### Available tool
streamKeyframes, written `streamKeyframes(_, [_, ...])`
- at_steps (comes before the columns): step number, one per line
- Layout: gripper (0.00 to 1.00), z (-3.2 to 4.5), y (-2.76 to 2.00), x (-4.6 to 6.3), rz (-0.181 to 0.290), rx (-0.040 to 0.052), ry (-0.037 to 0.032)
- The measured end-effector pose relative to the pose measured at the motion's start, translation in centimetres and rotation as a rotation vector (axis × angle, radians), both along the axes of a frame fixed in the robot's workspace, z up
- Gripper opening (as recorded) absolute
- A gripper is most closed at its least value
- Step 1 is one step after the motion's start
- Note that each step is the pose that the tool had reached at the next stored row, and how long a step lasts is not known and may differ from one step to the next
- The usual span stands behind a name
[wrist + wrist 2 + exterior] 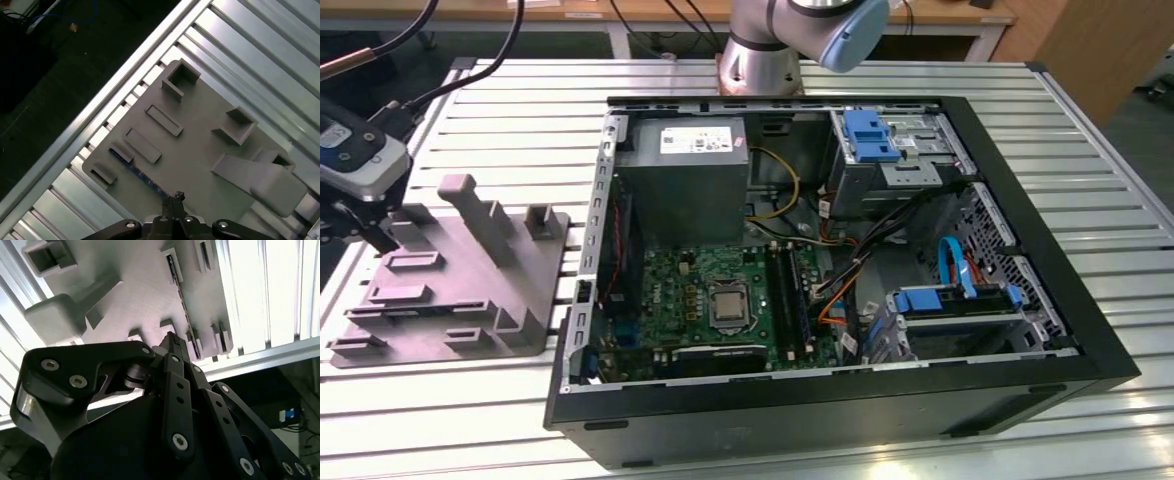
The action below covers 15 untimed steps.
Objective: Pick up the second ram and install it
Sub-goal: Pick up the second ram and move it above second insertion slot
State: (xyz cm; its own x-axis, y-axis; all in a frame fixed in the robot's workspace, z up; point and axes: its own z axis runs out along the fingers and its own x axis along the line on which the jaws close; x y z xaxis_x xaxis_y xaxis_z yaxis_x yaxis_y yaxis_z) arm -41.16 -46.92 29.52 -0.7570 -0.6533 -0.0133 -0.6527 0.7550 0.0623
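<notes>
The second ram [140, 174] lies in a slot along one edge of the grey holder [200, 150] (near the bench's edge). The gripper [175, 196] is at its end, jaws pressed together; they do not pinch it.

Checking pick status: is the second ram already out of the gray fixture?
No, in the first wrist view the second ram sits on the gray fixture, close to the tool.
</notes>
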Motion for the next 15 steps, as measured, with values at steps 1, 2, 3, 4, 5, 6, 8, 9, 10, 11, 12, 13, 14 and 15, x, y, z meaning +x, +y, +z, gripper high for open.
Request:
streamKeyframes(1, [0.11,-0.06,0.00,0.00,0.018,0.0000,0.0000])
streamKeyframes(2, [0.11,-0.11,0.00,0.00,0.036,0.0000,0.0000])
streamKeyframes(3, [0.11,-0.16,0.00,0.00,0.054,-0.0001,0.0001])
streamKeyframes(4, [0.11,-0.21,0.00,0.00,0.072,-0.0001,0.0001])
streamKeyframes(5, [0.11,-0.27,0.00,0.00,0.090,0.0000,0.0001])
streamKeyframes(6, [0.11,-0.32,0.00,0.00,0.108,0.0000,0.0001])
streamKeyframes(8, [0.11,-0.42,0.00,0.00,0.145,-0.0001,0.0003])
streamKeyframes(9, [0.11,-0.47,0.00,0.00,0.163,0.0000,0.0004])
streamKeyframes(10, [0.11,-0.53,0.00,0.00,0.181,0.0000,0.0005])
streamKeyframes(11, [0.11,-0.58,0.00,0.00,0.199,0.0000,0.0006])
streamKeyframes(12, [0.11,-0.63,0.00,0.00,0.217,0.0001,0.0007])
streamKeyframes(13, [0.11,-0.68,0.00,0.00,0.237,0.0000,0.0009])
streamKeyframes(14, [0.11,-0.73,0.00,0.00,0.255,0.0000,0.0009])
streamKeyframes(15, [0.11,-0.78,0.00,0.00,0.273,0.0000,0.0008])
